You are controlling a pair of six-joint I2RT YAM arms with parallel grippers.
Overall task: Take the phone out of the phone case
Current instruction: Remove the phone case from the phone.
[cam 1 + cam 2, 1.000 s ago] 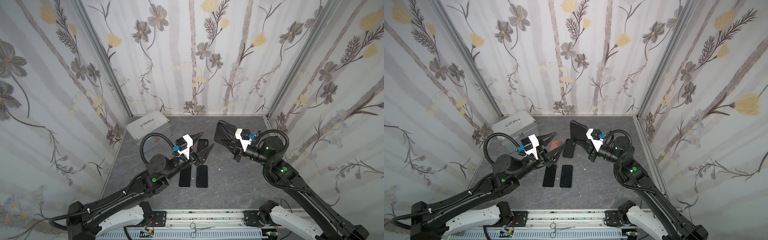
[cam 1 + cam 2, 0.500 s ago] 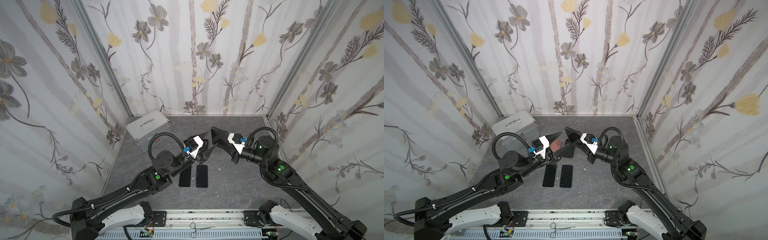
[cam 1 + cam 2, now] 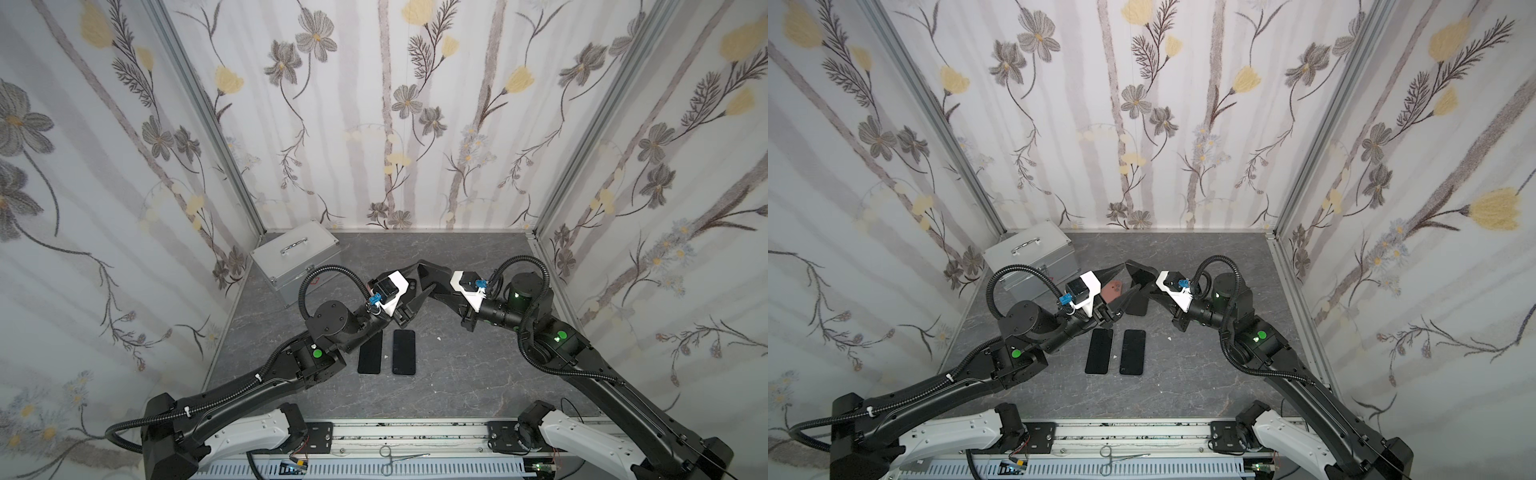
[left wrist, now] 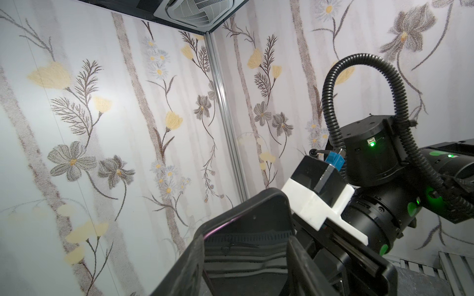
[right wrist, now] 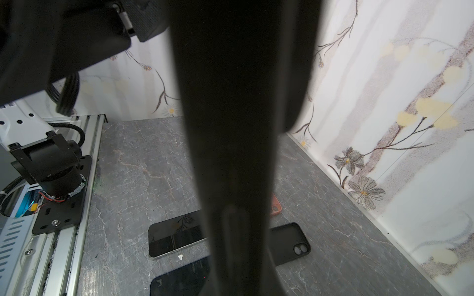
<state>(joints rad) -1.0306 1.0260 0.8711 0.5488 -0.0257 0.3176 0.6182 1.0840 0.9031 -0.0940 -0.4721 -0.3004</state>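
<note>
The phone in its black phone case (image 3: 430, 269) hangs in the air over the middle of the table. My right gripper (image 3: 441, 286) is shut on it, pinching front and back. Seen from the right wrist, the cased phone (image 5: 243, 102) is a broad dark shape filling the middle. My left gripper (image 3: 420, 283) faces it from the other side, open. In the left wrist view the phone's glossy screen (image 4: 246, 256) lies between the fingers (image 4: 189, 264), which stand close along its two long edges. In a top view the phone (image 3: 1140, 274) sits between both grippers.
Two bare phones (image 3: 370, 353) (image 3: 404, 352) lie side by side on the table (image 3: 478, 374). An empty black case (image 5: 289, 243) and a reddish case (image 3: 1113, 291) lie behind them. A silver box (image 3: 297, 257) stands at the back left. Scissors (image 3: 399, 457) rest on the front rail.
My right gripper has lowered the cased phone a little. My left gripper has turned a little, and its fingers have narrowed around the phone.
</note>
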